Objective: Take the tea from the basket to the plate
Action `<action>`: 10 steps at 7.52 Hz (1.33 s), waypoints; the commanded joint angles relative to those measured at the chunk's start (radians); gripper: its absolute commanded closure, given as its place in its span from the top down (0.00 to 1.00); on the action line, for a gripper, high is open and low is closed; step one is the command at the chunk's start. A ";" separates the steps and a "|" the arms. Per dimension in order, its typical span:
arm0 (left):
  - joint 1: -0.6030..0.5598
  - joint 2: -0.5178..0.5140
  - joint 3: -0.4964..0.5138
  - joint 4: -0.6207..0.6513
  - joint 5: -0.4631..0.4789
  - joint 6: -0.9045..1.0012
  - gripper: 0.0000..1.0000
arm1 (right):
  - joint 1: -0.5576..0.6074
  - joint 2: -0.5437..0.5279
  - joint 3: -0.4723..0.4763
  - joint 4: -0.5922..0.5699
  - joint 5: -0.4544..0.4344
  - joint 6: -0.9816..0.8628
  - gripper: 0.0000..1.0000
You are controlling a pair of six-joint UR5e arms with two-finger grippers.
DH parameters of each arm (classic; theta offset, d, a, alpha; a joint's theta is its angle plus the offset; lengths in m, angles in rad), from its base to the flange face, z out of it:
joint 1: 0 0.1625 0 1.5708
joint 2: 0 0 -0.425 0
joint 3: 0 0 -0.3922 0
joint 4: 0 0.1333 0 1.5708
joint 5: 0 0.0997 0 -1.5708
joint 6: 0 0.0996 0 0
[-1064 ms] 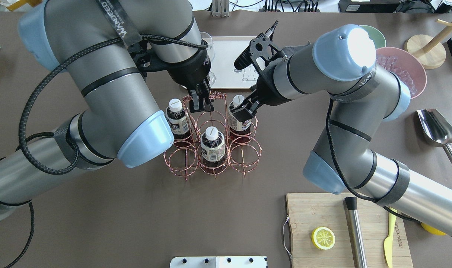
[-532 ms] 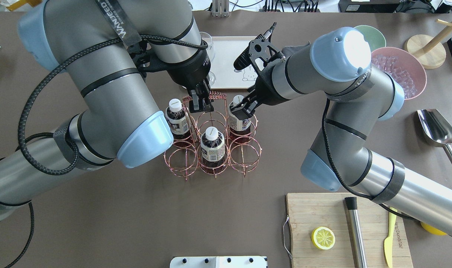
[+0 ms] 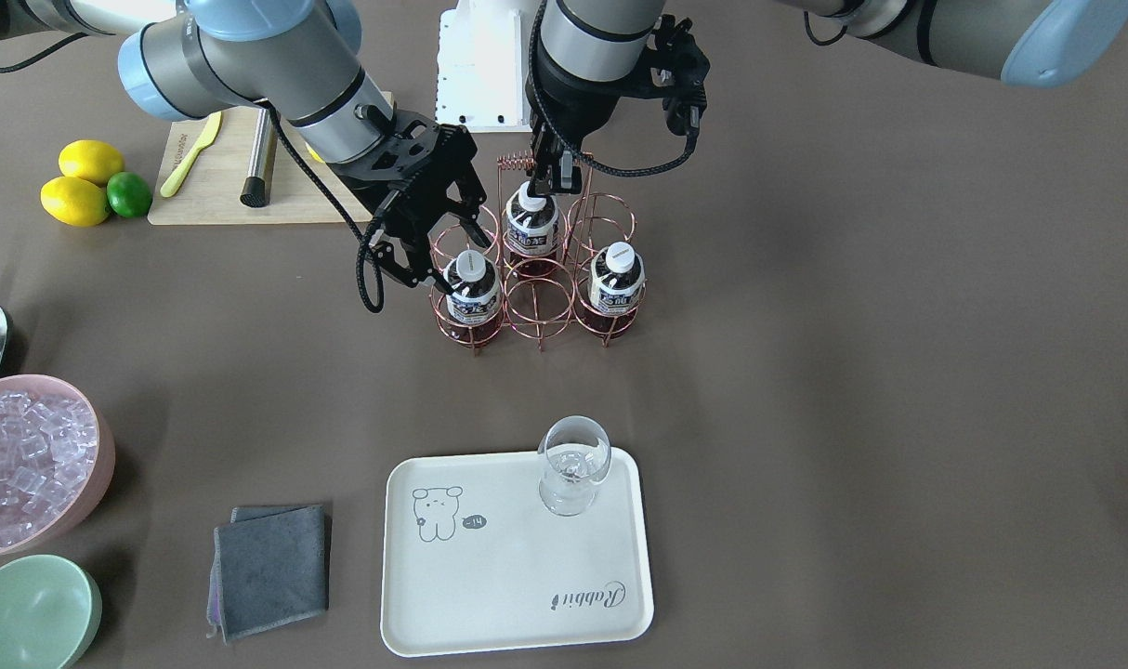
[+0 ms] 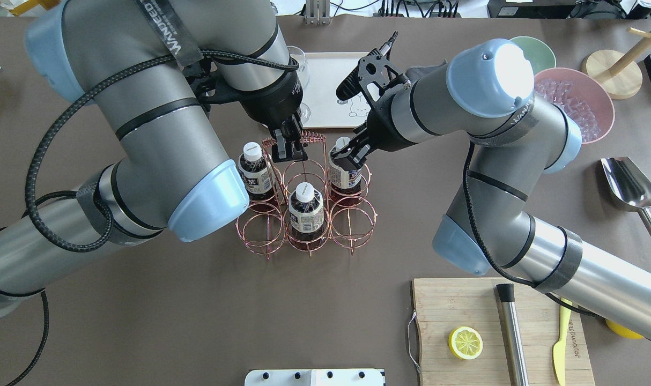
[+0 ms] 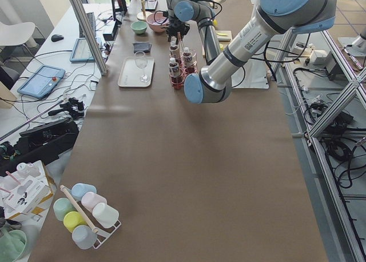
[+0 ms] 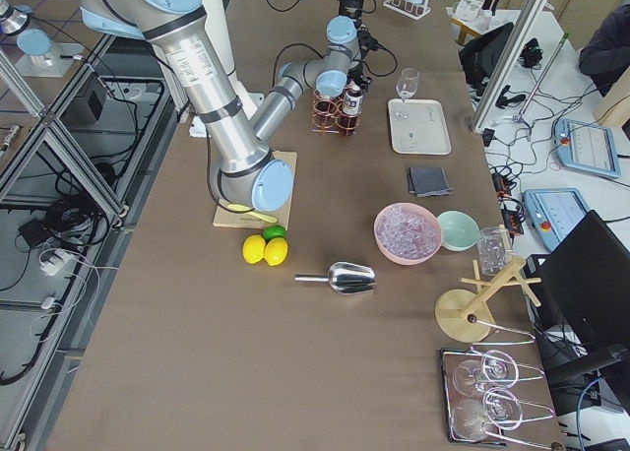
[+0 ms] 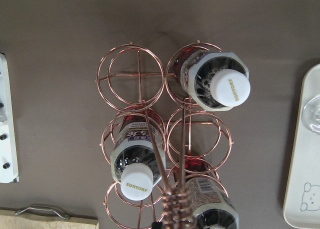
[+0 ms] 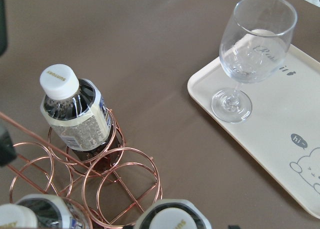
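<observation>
Right hand (image 4: 348,158), fingers spread, straddles the top of the tea bottle (image 4: 344,179) standing in the far right ring of the basket (image 4: 352,222). Left hand (image 4: 290,153) pinches the basket's handle. Farther along the table, the tray (image 4: 325,80) carries a glass (image 3: 573,465).

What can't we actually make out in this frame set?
- Overhead: the right gripper covers part of the bottle, so contact is unclear.
- Right wrist view: the nearest bottle is cut off by the bottom edge, and the fingers are out of frame.
- Overhead: the arms cover much of the tray.
- Side views: the basket is too small for detail.
</observation>
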 commanded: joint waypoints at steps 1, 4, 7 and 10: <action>0.000 0.002 0.000 0.000 0.000 0.001 0.00 | 0.000 0.002 -0.001 0.000 -0.003 0.004 0.66; 0.000 0.002 0.000 0.000 0.000 0.001 0.00 | 0.000 0.002 -0.001 0.000 -0.009 0.013 0.53; 0.000 0.002 0.000 0.000 0.000 0.001 0.00 | 0.000 0.003 -0.003 0.002 -0.011 0.024 0.49; 0.000 0.002 0.000 0.000 0.000 0.001 0.00 | 0.000 0.003 -0.001 0.003 -0.009 0.042 0.00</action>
